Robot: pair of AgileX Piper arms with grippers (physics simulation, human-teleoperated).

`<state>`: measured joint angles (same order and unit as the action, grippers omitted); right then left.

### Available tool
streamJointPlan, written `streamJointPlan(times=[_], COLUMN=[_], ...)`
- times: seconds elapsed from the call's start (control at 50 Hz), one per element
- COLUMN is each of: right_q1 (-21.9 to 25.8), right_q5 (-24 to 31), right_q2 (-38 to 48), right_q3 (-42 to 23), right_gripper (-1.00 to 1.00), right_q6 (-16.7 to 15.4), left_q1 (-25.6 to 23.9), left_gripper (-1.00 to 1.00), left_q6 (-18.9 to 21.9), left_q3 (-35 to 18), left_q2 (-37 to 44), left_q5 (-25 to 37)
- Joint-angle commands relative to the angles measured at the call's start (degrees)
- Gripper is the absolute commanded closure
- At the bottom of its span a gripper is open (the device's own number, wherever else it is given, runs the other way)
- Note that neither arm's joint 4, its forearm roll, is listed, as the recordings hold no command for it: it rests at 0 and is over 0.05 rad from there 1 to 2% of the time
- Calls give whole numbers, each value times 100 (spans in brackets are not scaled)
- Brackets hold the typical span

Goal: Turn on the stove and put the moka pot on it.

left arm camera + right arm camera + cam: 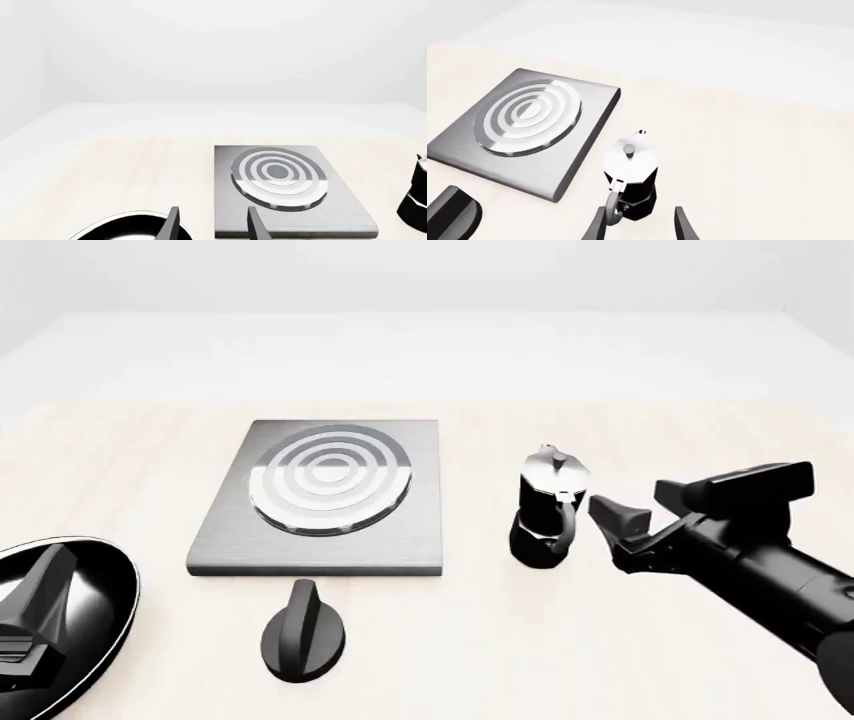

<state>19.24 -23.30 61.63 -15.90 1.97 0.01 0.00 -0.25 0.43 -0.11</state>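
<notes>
Black moka pot (547,508) upright beside stove (327,498) plate's right edge; right gripper (625,530) open behind handle, nothing held; grasp step; next: close on handle; left gripper (210,225) open.

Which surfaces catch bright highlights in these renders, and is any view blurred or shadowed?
Front view: the stove burner rings and the moka pot silver top gleam; shadows are faint. Left wrist view: ring glare again, with a washed-out white backdrop. Right wrist view: the pot's lid shines between the open right gripper fingers. All views look sharp.
</notes>
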Motion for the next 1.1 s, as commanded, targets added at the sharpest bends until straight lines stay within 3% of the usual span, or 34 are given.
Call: streamJointPlan(times=[0.02, 0.74, 1.1], right_q1=[101, 261, 351], right_q5=[-234, -851, -1093], right_q2=[355, 1474, 2038], right_q3=[-55, -350, -516], right_gripper=[-100, -100, -100], right_q6=[1, 86, 319], left_q1=[0, 1, -1], left_gripper=[-100, -100, -100], left_q6=[0, 1, 0], left_q3=[0, 0, 0], left_q2=[0, 1, 1], left_q5=[0, 0, 0])
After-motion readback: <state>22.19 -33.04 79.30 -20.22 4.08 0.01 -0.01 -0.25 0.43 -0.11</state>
